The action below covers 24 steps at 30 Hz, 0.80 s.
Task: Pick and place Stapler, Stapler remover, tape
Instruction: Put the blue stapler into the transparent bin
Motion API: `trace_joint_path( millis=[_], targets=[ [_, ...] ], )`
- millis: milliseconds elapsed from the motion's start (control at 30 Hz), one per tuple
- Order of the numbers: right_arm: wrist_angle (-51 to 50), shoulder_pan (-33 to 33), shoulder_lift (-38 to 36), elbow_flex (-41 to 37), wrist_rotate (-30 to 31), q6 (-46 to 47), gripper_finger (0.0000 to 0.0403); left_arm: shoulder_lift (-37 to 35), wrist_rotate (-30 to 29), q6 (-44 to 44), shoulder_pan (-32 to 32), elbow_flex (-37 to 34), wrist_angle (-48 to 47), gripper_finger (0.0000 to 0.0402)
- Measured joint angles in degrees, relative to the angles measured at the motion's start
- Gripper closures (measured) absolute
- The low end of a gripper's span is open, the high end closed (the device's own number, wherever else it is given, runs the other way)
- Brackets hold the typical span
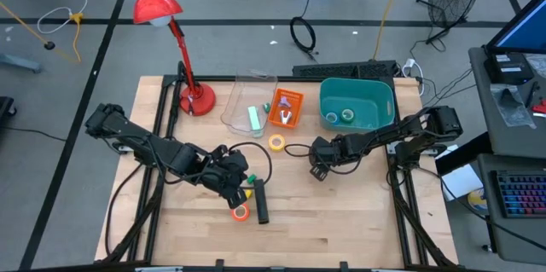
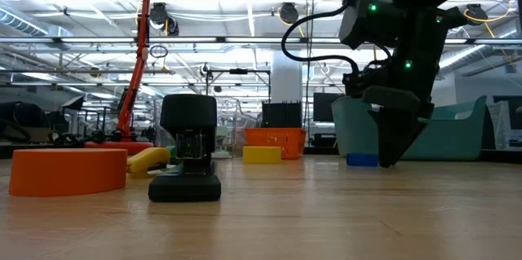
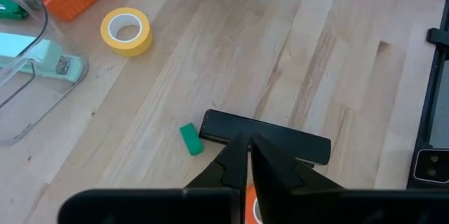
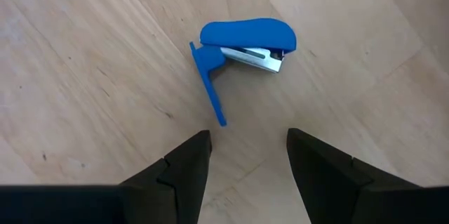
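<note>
Your right gripper (image 4: 244, 164) hangs right of centre in the high view with its jaws partly open and nothing between them, directly over the blue remover (image 4: 242, 52), which lies on bare wood, apart from the fingers. In the right wrist view the remover's long axis runs roughly left to right, its rounded blue head toward the right, with a thin blue arm slanting down from its left end. Your left gripper (image 3: 249, 155) sits lower left of centre in the high view, jaws pinched nearly together and holding nothing visible, high above the black stapler (image 3: 266, 138); the stapler's long axis runs near vertical in the high view, and which end is its nose cannot be told. An orange tape (image 1: 241, 212) lies just beside the stapler, a yellow tape (image 1: 277, 142) at centre, and two more rolls rest in the teal bin (image 1: 328, 93). The risks, as a judgement: if you descend without turning the right jaws across the remover's narrow width, one finger may land on the slanting arm and skid the piece away. On the left, closed jaws cannot take the stapler; lowering them would push it into the orange tape.
</note>
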Motion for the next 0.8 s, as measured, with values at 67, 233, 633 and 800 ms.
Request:
trace_joint_path(
  millis=[67, 233, 633, 800],
  targets=[
    [0.2, 0.0, 0.0, 0.0, 0.0, 0.3, 0.0216, 0.0, 0.0, 0.0, 0.0, 0.0, 0.0, 0.0379],
    [2.4, 0.0, 0.1, 0.0, 0.0, 1.1, 0.0216, 0.0, 0.0, 0.0, 0.0, 0.0, 0.0, 0.0378],
    [4.5, -0.9, 0.2, 0.0, -0.2, 3.2, 0.0241, 0.0, 0.0, -0.2, 0.0, 0.0, 0.0, 0.0378],
    [3.9, -1.6, 0.2, 0.0, -1.3, 3.2, 0.0313, 0.0, 0.0, -0.4, 0.0, 0.0, 0.0, 0.0378]
  ],
)
